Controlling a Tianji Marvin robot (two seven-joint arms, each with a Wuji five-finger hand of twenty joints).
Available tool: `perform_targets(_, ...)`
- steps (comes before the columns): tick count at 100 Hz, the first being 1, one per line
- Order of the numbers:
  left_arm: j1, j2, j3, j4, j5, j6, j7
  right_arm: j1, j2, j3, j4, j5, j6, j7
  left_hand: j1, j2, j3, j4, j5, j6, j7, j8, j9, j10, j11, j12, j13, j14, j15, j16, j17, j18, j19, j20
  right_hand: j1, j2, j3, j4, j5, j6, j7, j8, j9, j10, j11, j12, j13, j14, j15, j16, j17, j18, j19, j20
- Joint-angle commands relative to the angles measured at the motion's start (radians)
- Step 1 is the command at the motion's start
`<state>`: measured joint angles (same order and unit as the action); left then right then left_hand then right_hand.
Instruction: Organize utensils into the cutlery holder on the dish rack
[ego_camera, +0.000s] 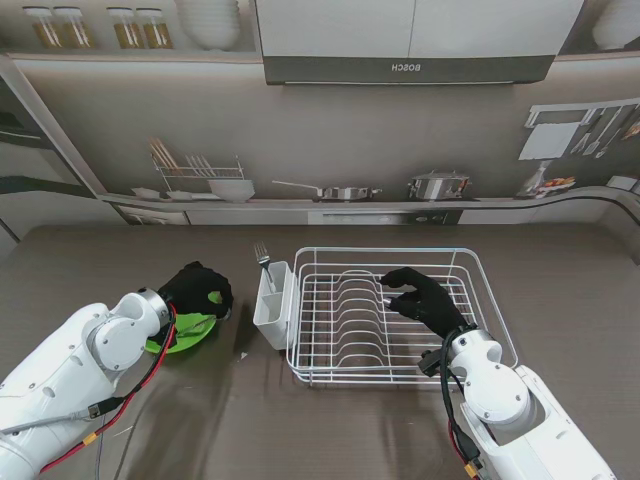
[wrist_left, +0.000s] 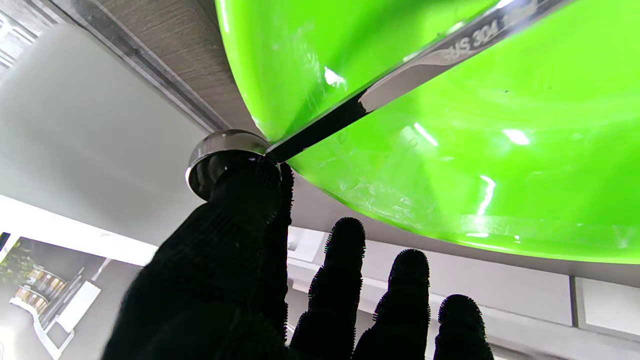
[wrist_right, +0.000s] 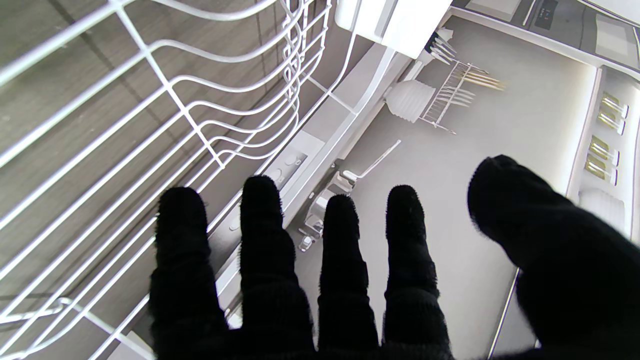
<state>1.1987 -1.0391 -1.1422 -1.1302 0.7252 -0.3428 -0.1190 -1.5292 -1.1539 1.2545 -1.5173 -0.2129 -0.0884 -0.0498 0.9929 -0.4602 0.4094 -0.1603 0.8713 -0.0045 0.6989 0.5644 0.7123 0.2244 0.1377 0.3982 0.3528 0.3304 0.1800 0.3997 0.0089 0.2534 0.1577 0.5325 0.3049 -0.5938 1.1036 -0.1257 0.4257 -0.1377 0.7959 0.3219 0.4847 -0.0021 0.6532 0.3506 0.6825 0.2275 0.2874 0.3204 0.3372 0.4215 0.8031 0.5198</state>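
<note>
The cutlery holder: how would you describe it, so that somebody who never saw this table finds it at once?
Find the white wire dish rack in the middle of the table. The cutlery holder is the small white plastic box hanging outside the rack's left side. Unlike the wire around it, its walls are solid, and one fork stands in it, prongs up.

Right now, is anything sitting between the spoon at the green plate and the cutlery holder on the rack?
Nothing visible. Bare table separates the green plate from the cutlery holder. The left hand is at the spoon; a fork already stands in the holder.
</note>
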Motion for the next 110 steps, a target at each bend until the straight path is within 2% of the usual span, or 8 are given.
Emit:
perform_targets(1,-0.006,-0.007,0.001,0.000,-0.007,-0.005,-0.018,-0.006,-0.003,-0.001,-0.007,0.001,0.001,0.016,0.068,0.078,0.000,0.055,0.047,-0.046,0.054,0.026,-0.029,0.002,-0.005,-0.012,-0.029,-0.001,-0.018,-0.007,-0.026,0.013,-0.032,-0.007,-0.036,0.023,-0.005,0.026,-0.023,-0.003,-0.011,-0.028,0.004,0.002,-0.009,-0.009,0.011,-0.009,0.011,0.005,-0.006,-0.040,-0.014,0.022)
perform_targets(27,0.002,-0.003,-0.012,-0.022,-0.011,-0.004,-0.044,-0.007,-0.003,-0.001,-0.009,0.001,0.003,0.018,0.074,0.097,0.000,0.056,0.020,-0.037,0.079,0.074,-0.023,0.008,0.008,0.001,-0.025,-0.006,-0.013,-0.006,-0.024,0.003,-0.031,-0.013,-0.038,0.027,-0.007,0.027,-0.024,-0.003,-0.012,-0.028,0.004,0.002,-0.010,-0.010,0.011,-0.010,0.011,0.005,-0.006,-0.041,-0.014,0.022)
perform_targets(40,0.002,-0.003,-0.014,-0.026,-0.015,-0.005,-0.052,-0.007,-0.003,0.000,-0.008,0.002,0.004,0.019,0.073,0.085,0.000,0.058,0.029,-0.040,0.070,0.065,-0.011,0.004,0.013,0.007,-0.007,-0.002,-0.002,-0.002,-0.010,0.011,-0.025,-0.012,-0.037,0.027,-0.006,0.027,-0.023,-0.002,-0.012,-0.028,0.004,0.002,-0.010,-0.010,0.012,-0.009,0.012,0.006,-0.006,-0.041,-0.015,0.023)
perform_targets(65,-0.002,-0.001,-0.006,-0.025,-0.024,0.004,-0.068,-0.006,-0.003,0.000,-0.007,0.002,0.001,0.018,0.080,0.092,0.004,0.061,0.032,-0.022,0.065,0.059,0.027,0.015,0.024,0.016,0.075,0.024,0.040,0.014,0.068,0.045,0.002,-0.010,-0.038,0.027,-0.006,0.027,-0.022,-0.004,-0.013,-0.029,0.005,0.003,-0.010,-0.010,0.013,-0.009,0.012,0.006,-0.005,-0.040,-0.015,0.023)
perform_targets(75,-0.011,-0.001,0.010,-0.011,-0.036,0.003,-0.078,-0.007,-0.003,-0.001,-0.007,0.005,0.000,0.019,0.101,0.116,-0.016,0.059,-0.001,-0.005,0.085,0.101,0.045,0.019,0.035,0.032,0.124,0.031,0.069,0.024,0.107,0.061,0.012,-0.016,-0.038,0.027,-0.005,0.027,-0.023,-0.004,-0.014,-0.029,0.003,0.003,-0.010,-0.010,0.014,-0.011,0.013,0.006,-0.006,-0.040,-0.015,0.023)
perform_targets(80,-0.015,-0.002,0.017,-0.003,-0.039,-0.003,-0.076,-0.006,-0.003,-0.001,-0.006,0.004,0.000,0.019,0.126,0.131,-0.057,0.068,-0.016,-0.001,0.099,0.129,0.051,0.016,0.044,0.057,0.133,0.026,0.079,0.026,0.115,0.061,0.015,-0.025,-0.037,0.028,-0.005,0.027,-0.022,-0.004,-0.014,-0.029,0.003,0.004,-0.010,-0.010,0.013,-0.010,0.013,0.006,-0.005,-0.041,-0.015,0.024)
perform_targets(86,-0.019,-0.001,0.022,0.005,-0.029,-0.018,-0.065,-0.006,-0.003,-0.002,-0.006,0.004,0.000,0.019,0.132,0.144,-0.057,0.060,-0.042,0.003,0.129,0.166,0.063,0.014,0.067,0.080,0.147,0.011,0.094,0.032,0.119,0.048,0.018,-0.027,-0.038,0.027,-0.005,0.027,-0.022,-0.005,-0.013,-0.029,0.003,0.003,-0.010,-0.010,0.013,-0.011,0.012,0.006,-0.005,-0.041,-0.015,0.024)
perform_targets(110,-0.022,0.003,0.017,0.004,-0.009,-0.039,-0.066,-0.007,-0.003,-0.003,-0.007,0.004,0.002,0.019,0.179,0.192,-0.048,0.000,-0.184,0.094,0.333,0.322,0.096,0.024,0.147,0.201,0.210,-0.017,0.171,0.081,0.171,0.037,0.046,-0.022,-0.037,0.028,-0.005,0.027,-0.023,-0.005,-0.014,-0.029,0.002,0.003,-0.010,-0.010,0.013,-0.010,0.013,0.006,-0.004,-0.040,-0.015,0.024)
